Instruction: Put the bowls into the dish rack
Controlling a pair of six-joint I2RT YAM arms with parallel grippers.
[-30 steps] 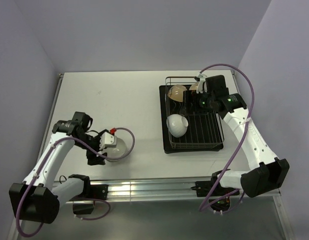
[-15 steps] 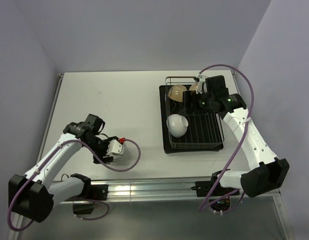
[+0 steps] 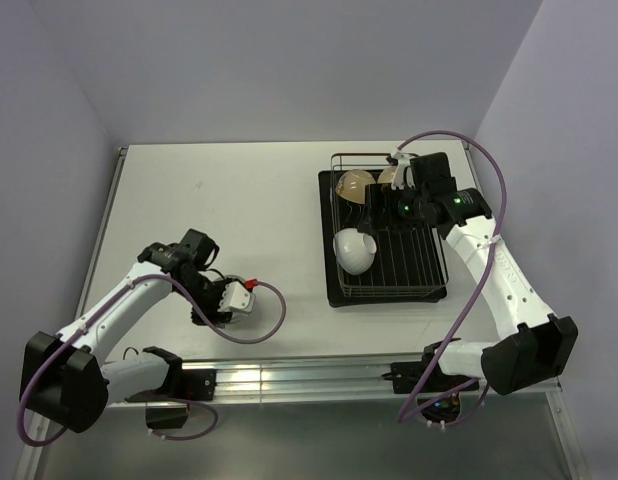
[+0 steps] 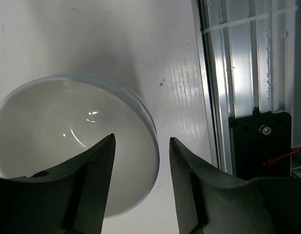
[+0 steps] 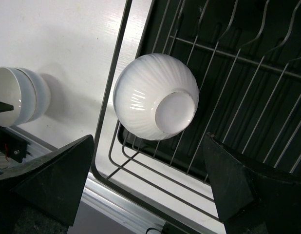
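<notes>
A white bowl [image 4: 67, 141] sits on the table near the front edge and also shows in the right wrist view [image 5: 21, 95]. My left gripper [image 4: 141, 141] is open, one finger over the bowl's inside and the other outside its rim. In the top view the left gripper [image 3: 219, 302] hides this bowl. The dish rack [image 3: 429, 272] stands at the right. A white ribbed bowl [image 5: 155, 102] lies tipped in its front left [image 3: 354, 250]. Two tan bowls [image 3: 354, 184] stand at its back. My right gripper [image 3: 386, 205] hovers open and empty over the rack.
An aluminium rail [image 4: 238, 73] with a black bracket [image 4: 260, 141] runs along the table's front edge, close to the left gripper. The left arm's purple cable [image 3: 274, 320] loops above the table beside the gripper. Walls close in on both sides.
My left arm has swung right and toward the front edge, turning its gripper down over the white bowl, which is now covered in the top view. The right arm has hardly moved.
</notes>
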